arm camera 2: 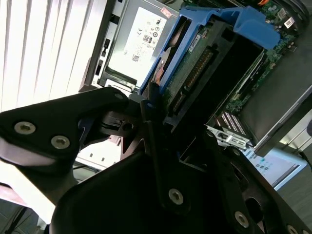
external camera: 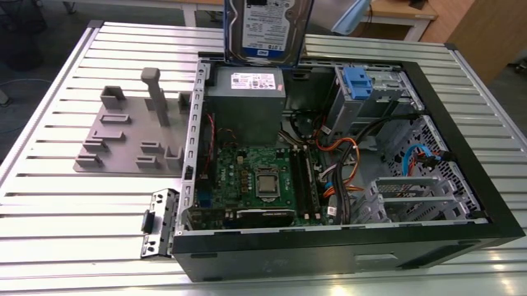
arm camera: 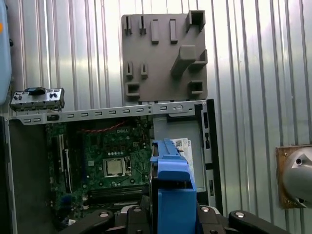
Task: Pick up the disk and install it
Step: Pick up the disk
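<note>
The black fingers (arm camera: 209,219) are clamped on the disk (arm camera: 173,187), one pressed against each side of its blue bracket (arm camera: 171,168) in the first wrist view. The gripper (arm camera: 173,219) therefore holds the drive by its edges. In the second wrist view, the drive's underside and a row of connector pins show inside the bracket, just past the dark gripper body.

In the exterior view the disk hangs upright in the air at the top centre of the frame, with its white-and-blue label facing the camera and its upper part cut off by the frame edge. Its lower edge overlaps the far wall of the open computer case (external camera: 329,243). It sits directly above the grey power supply (external camera: 245,105), and I cannot tell whether the two touch.

The drive cage (external camera: 362,98), with its small blue latch (external camera: 356,79), stands at the upper right inside the case, apart from the disk. The green motherboard (external camera: 259,179) lies below the power supply. Orange cables (external camera: 342,151) run beside it, and a blue cable (external camera: 416,151) lies further toward the exterior view's right.

The case rests on a slatted metal table (external camera: 66,203). On the exterior view's left, a grey fixture plate (external camera: 123,139) with raised posts and slots lies on the table just beside the case. A small metal port panel (external camera: 158,222) lies near the case's lower left corner.
</note>
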`<state>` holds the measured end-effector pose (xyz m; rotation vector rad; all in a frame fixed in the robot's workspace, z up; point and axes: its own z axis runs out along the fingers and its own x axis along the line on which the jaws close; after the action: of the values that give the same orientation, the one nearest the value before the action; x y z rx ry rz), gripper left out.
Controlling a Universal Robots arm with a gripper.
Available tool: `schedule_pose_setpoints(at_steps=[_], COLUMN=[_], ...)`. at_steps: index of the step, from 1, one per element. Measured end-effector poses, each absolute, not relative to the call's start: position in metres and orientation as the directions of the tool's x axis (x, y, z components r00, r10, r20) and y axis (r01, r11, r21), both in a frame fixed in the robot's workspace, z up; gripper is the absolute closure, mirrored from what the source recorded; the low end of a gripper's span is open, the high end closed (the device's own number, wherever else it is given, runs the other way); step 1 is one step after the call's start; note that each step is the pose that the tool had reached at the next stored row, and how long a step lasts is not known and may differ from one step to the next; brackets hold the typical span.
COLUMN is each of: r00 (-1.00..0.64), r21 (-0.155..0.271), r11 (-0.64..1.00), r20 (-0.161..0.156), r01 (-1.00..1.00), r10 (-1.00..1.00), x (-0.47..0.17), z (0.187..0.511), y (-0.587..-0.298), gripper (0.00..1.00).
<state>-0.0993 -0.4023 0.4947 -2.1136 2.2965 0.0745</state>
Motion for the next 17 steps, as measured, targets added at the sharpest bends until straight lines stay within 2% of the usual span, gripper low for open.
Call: schedule_pose_setpoints(at_steps=[17], r00=[-0.083], r21=[0.022], r11=[0.082], r20=[-0.047], r01=[-0.996], r10=[-0.995], x=[-0.09], z=[0.494], y=[-0.423], gripper=[0.64])
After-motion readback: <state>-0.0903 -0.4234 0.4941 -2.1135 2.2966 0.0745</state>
